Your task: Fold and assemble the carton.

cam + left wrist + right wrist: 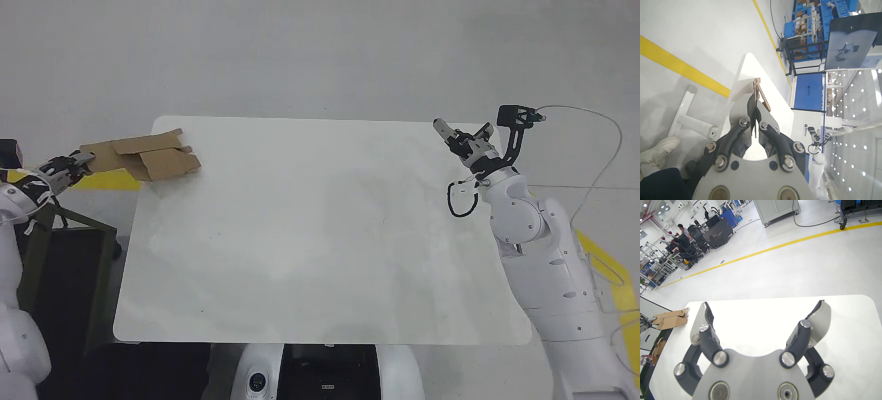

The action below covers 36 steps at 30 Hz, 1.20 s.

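Observation:
A flat brown cardboard carton [145, 158] is held in the air over the far left corner of the white table [320, 250], part of it out past the edge. My left gripper [80, 163] is off the table's left side, shut on the carton's outer end; the left wrist view shows the carton [761, 94] edge-on, pinched in my left gripper [754, 106]. My right gripper [462, 136] hovers at the far right corner, open, with nothing between its fingers. In the right wrist view the right gripper [762, 308] stands wide open and the carton [671, 319] is far across the table.
A dark bin [60, 270] stands on the floor beside the table's left edge, with loose cardboard pieces [656, 350] in it. A person's white shoe [658, 149] rests on the floor near a white table leg [683, 108]. Yellow floor lines run beyond the table.

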### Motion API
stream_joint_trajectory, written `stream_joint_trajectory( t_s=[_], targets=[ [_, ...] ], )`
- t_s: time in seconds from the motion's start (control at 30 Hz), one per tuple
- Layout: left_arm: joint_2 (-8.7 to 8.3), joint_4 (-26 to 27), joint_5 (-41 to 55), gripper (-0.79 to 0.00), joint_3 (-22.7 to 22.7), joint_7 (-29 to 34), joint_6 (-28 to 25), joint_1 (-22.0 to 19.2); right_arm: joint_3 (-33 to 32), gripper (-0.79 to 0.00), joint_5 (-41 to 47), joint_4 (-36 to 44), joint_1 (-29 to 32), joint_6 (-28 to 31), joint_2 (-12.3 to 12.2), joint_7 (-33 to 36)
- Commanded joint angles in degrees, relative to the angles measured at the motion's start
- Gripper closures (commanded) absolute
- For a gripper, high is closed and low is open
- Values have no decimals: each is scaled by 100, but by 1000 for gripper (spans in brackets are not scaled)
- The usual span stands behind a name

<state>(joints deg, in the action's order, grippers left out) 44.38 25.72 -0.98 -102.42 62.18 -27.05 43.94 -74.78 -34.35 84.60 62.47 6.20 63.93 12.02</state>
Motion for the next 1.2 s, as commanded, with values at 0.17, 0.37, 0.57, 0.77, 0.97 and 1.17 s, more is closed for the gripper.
stream_joint_trajectory(
  t_s=[0.17, 0.37, 0.57, 0.77, 0.97, 1.17],
  targets=[
    [119, 303, 528, 0, 174, 128, 237, -103, 0, -785, 0, 0, 0, 0, 0, 0],
    [280, 543, 989, 0, 475, 379, 422, -259, 0, -785, 0, 0, 0, 0, 0, 0],
    [469, 745, 1395, 0, 850, 372, 655, -461, 0, -785, 0, 0, 0, 0, 0, 0],
    [687, 932, 1797, 0, 1302, 398, 760, -680, 0, -785, 0, 0, 0, 0, 0, 0],
    [928, 941, 1945, 0, 1859, 284, 789, -954, 0, -785, 0, 0, 0, 0, 0, 0],
    [1214, 849, 2078, 0, 2475, 284, 799, -1222, 0, -785, 0, 0, 0, 0, 0, 0]
  ],
)
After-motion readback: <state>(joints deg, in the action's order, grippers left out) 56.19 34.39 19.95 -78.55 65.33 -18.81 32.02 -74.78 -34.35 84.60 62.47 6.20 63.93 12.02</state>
